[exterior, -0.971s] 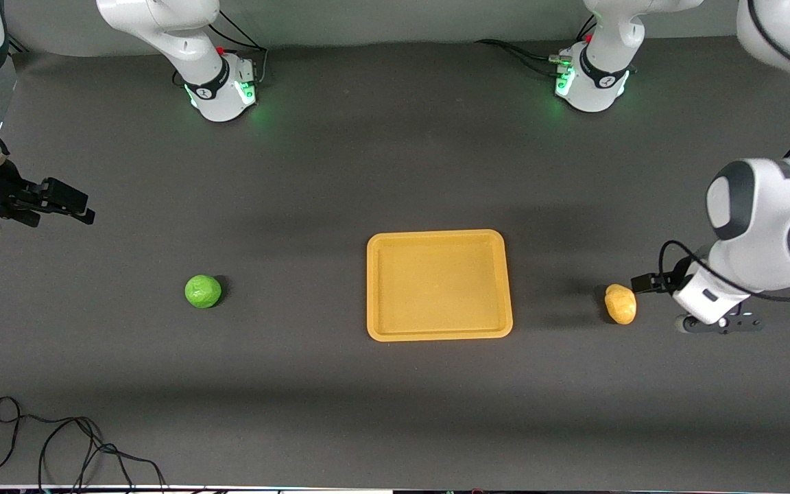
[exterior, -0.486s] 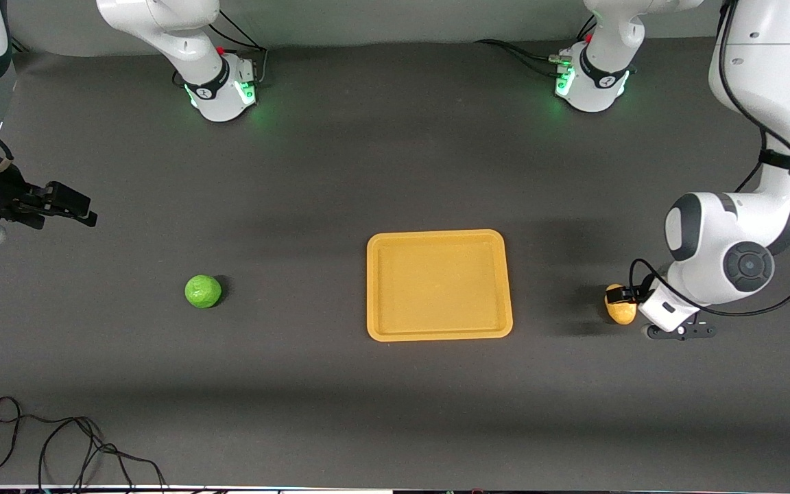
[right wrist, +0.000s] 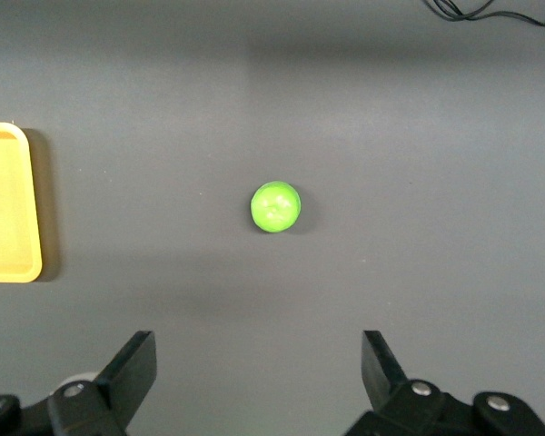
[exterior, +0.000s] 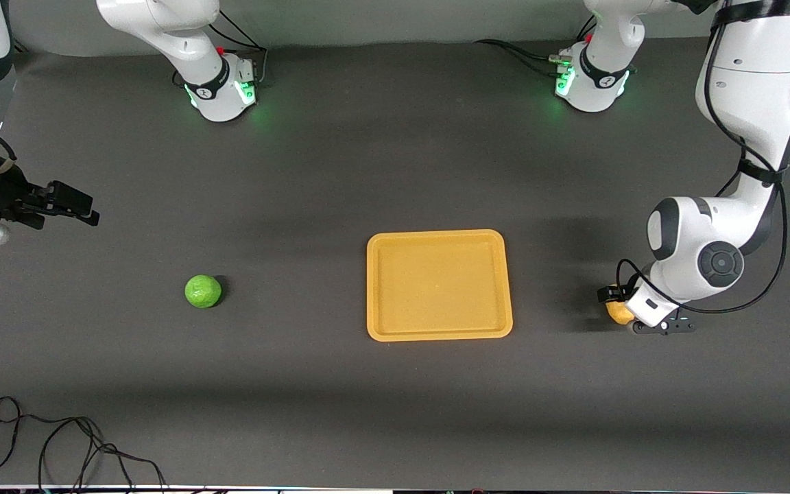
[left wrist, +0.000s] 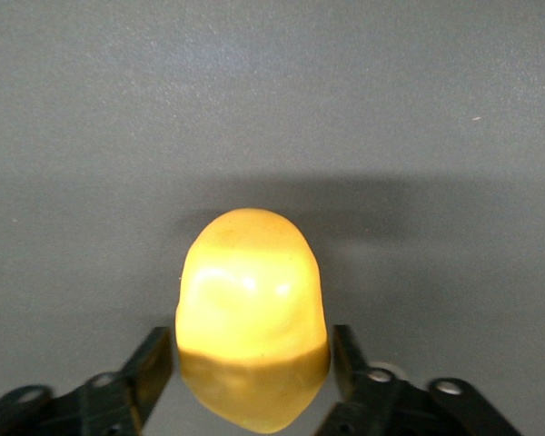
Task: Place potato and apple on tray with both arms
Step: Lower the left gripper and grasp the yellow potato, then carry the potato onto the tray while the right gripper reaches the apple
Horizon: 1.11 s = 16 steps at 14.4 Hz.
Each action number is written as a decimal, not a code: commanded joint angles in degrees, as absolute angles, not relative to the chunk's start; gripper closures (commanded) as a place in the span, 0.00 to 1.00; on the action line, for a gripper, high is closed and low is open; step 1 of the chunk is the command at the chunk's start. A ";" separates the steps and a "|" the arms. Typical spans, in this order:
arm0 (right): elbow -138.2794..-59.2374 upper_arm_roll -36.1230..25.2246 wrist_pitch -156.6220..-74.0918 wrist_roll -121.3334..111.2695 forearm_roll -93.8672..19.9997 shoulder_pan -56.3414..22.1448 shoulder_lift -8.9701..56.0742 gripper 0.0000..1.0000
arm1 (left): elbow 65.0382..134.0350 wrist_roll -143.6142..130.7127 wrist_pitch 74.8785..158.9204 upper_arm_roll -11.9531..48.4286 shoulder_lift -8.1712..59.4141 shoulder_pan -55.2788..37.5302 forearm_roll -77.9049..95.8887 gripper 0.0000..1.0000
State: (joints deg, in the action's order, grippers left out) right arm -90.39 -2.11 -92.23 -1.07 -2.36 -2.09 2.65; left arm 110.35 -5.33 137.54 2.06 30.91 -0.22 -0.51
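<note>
The yellow-orange potato [exterior: 618,313] lies on the dark table toward the left arm's end, beside the tray [exterior: 439,285]. My left gripper [exterior: 613,299] is down at the potato, which shows large in the left wrist view [left wrist: 250,300]. The open fingers [left wrist: 150,363] stand on either side of the potato with small gaps. The green apple [exterior: 203,291] lies toward the right arm's end and also shows in the right wrist view [right wrist: 275,207]. My right gripper [exterior: 83,209] is open and empty, up over the table, apart from the apple. The mustard-yellow tray holds nothing.
A black cable [exterior: 59,446] lies on the table near the front camera at the right arm's end. The two arm bases [exterior: 220,89] stand along the table's edge farthest from the front camera. A corner of the tray shows in the right wrist view [right wrist: 4,204].
My left arm has swung in toward the tray and lowered, so its gripper now straddles the potato. The right gripper has barely moved. Potato, apple and tray have not moved.
</note>
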 commanded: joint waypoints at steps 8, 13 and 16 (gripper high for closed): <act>-90.17 -2.55 -92.46 -2.63 -1.41 -2.64 2.20 0.00 | 100.12 -18.59 111.46 8.15 18.54 -2.20 0.26 0.69; -90.70 -2.55 -92.81 -3.08 -1.49 -2.64 2.55 0.00 | 99.67 -32.76 113.54 13.36 20.30 -6.93 -0.26 0.69; -90.97 -2.55 -93.25 -3.08 -1.49 -2.64 3.51 0.00 | 99.67 -38.39 118.98 13.36 23.72 -11.76 -0.79 0.69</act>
State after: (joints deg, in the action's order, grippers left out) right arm -90.72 -2.11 -92.28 -1.92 -2.27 -2.09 2.90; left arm 100.58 -34.36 116.25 13.94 21.21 -8.77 -0.13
